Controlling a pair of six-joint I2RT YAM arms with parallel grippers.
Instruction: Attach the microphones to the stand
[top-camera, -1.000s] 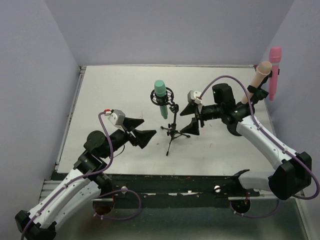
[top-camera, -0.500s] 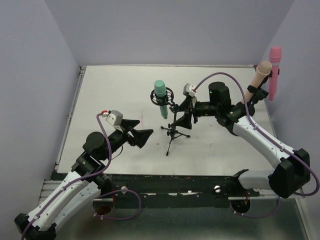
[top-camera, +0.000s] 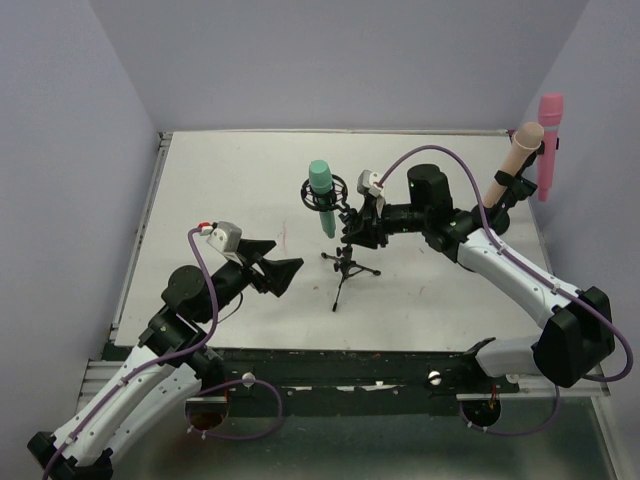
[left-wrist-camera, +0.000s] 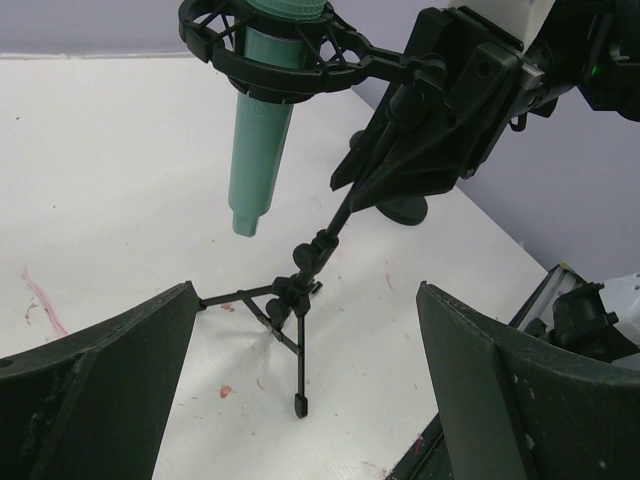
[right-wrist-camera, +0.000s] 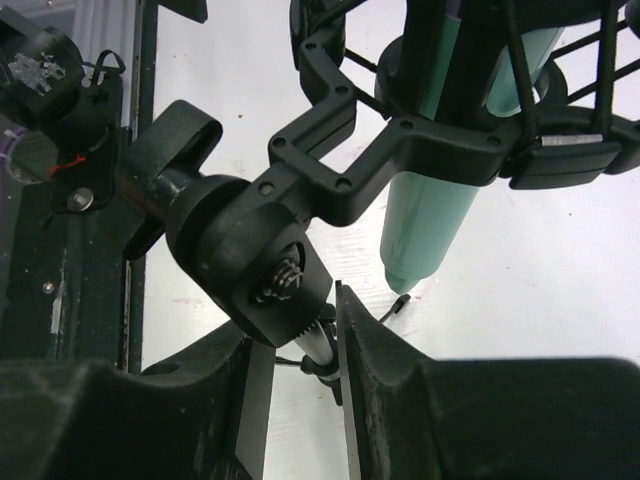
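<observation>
A teal microphone (top-camera: 320, 190) (left-wrist-camera: 262, 130) (right-wrist-camera: 430, 215) hangs head-up in the round shock mount of a small black tripod stand (top-camera: 345, 265) (left-wrist-camera: 298, 330) (right-wrist-camera: 300, 190) at the table's middle. My right gripper (top-camera: 353, 228) (right-wrist-camera: 298, 335) reaches in from the right and is closing on the stand's pole, just under the swivel joint. To the left of the tripod feet my left gripper (top-camera: 285, 270) (left-wrist-camera: 305, 295) is wide open and holds nothing. A pink microphone (top-camera: 550, 140) and a peach one (top-camera: 518, 155) stand upright at the far right.
The pink and peach microphones sit in black clips (top-camera: 510, 185) by the right wall, behind my right arm. The white table (top-camera: 220, 180) has walls on three sides and small red stains (left-wrist-camera: 40, 300). A dark rail (top-camera: 330, 365) runs along its near edge.
</observation>
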